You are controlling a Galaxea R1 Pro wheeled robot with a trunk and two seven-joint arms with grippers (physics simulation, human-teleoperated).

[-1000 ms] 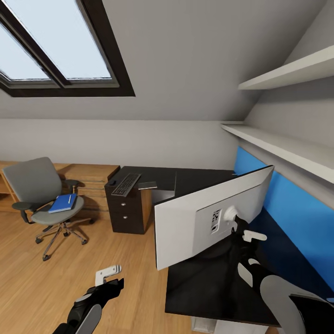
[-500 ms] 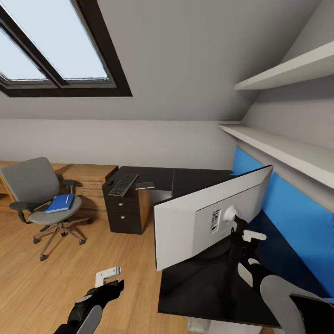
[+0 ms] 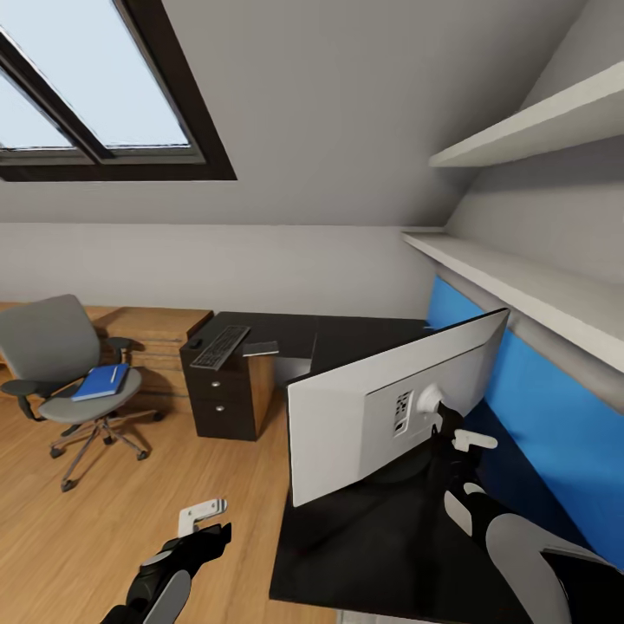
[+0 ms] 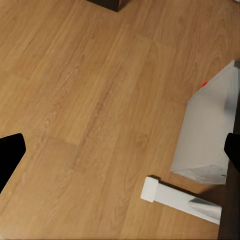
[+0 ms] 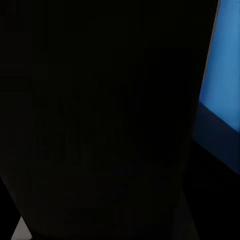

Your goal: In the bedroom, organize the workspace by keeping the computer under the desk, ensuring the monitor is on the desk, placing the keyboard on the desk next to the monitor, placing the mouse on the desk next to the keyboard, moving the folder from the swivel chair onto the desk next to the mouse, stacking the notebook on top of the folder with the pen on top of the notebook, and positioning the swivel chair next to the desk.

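- Two grippers: the right gripper (image 3: 452, 433) sits at the black arm behind the wide white-backed monitor (image 3: 381, 403), clamped there to hold it up
- Left gripper (image 3: 201, 513) hangs low over the light wood floor (image 3: 104, 520), fingers apart, empty
- Glossy black L-shaped desk (image 3: 364, 537) lies below the held-up monitor near right
- Far left, the dark-keyed keyboard (image 3: 220, 346) lies on the desk; the bright blue folder (image 3: 100, 382) awaits on the grey swivel chair (image 3: 61, 364)
- Pale boxy computer (image 4: 210, 130) stands on the floor
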